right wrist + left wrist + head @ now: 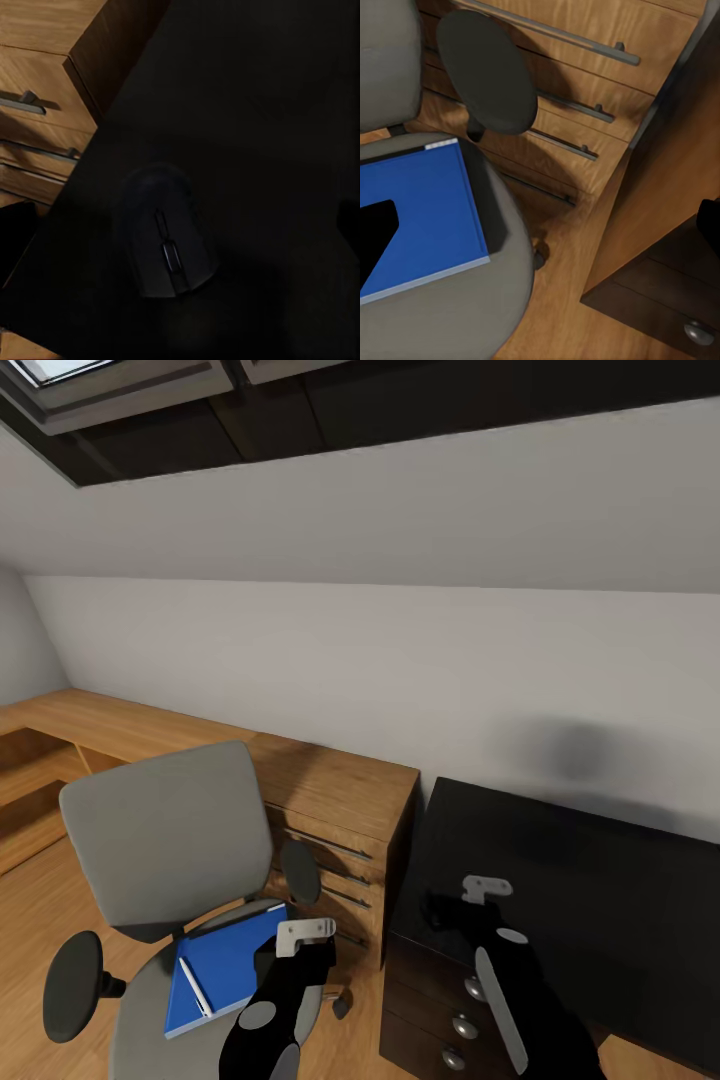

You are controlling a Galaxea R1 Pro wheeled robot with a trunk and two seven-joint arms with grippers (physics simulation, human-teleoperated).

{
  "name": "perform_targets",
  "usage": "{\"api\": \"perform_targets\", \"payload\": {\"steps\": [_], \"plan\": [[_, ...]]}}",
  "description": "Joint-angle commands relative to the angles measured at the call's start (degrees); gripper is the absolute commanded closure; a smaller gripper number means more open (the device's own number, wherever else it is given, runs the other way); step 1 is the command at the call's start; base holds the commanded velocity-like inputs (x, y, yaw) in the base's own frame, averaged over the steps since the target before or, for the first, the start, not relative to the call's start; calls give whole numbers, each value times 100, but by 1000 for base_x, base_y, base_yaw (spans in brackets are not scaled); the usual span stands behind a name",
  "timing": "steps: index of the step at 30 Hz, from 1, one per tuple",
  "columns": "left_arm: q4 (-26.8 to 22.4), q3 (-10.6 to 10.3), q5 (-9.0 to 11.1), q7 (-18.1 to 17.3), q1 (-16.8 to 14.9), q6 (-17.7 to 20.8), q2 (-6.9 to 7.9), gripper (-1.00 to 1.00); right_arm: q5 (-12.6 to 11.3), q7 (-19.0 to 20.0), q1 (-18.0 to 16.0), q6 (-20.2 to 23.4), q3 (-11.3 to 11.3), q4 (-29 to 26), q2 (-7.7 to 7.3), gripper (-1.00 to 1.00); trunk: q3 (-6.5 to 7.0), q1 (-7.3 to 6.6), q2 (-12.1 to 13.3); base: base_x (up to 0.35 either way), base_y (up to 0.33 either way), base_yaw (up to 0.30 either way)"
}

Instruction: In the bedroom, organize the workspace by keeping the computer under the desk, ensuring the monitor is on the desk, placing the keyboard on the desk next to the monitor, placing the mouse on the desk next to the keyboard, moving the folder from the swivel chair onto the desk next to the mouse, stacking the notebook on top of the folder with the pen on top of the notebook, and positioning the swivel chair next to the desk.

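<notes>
**Hovering over chair and desk with both tools spread**

Looking down on a grey swivel chair (165, 840) standing on the wooden floor (40, 900), just beside a light wooden drawer unit (340, 830) with long metal handles (566, 146). Lying flat on the chair's seat: the blue folder (225, 960), with the thin whitish pen (193, 987) resting on top of it near one edge. Showing a narrow pale strip (441, 142) at the folder's far edge, too small to name.

Hanging above the seat's desk-side rim: the left gripper (300, 955), fingers (375, 240) spread wide and pinching nothing, one fingertip overlapping the folder in the left wrist view. Crowding that approach: the chair's black armrest (487, 71), sitting between the seat and the drawer unit.

Reaching over the near corner of the black desk (580, 880): the right gripper (455, 910), likewise spread, fingers (349, 217) showing dimly at either side of the right wrist view. Lying on the desktop below it: the small black mouse (169, 232), untouched and apart from both fingers, hard to pick out against the dark top.

Butting against the drawer unit's side: the desk, with round silver knobs (465, 1025) running down its drawer fronts. Rising behind everything: a plain white sloping wall (400, 660), meeting a dark ceiling strip and a skylight (90, 380) at the upper left. Running along the wall beyond the chair: a low wooden bench top (110, 720).
</notes>
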Motion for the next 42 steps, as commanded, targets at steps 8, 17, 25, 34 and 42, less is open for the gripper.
{"api": "perform_targets", "payload": {"steps": [8, 17, 25, 34, 42], "plan": [[-7, -10, 62, 55, -5, 12, 2, -100, -104, -50, 45, 38, 15, -159, 18, -100, -6, 0, -4, 0, 0, 0], [-7, -10, 67, 54, -5, 12, 2, -100, -101, -50, 71, 39, 10, -236, 21, -100, 1, 0, -4, 0, 0, -39], [-7, -10, 67, 53, -5, 12, 2, -100, -101, -50, 73, 39, 15, -238, 23, -100, 27, 0, -4, -1, 0, -202], [-5, -10, 67, 55, -5, 12, 2, -100, -106, -50, 73, 27, 19, -238, 37, -100, 26, 0, -4, -136, 0, -257], [-6, -13, 67, 54, -5, 12, 2, -100, -117, -50, 73, 22, 25, -238, 40, -100, 16, 0, -4, -267, 0, -101]]}}
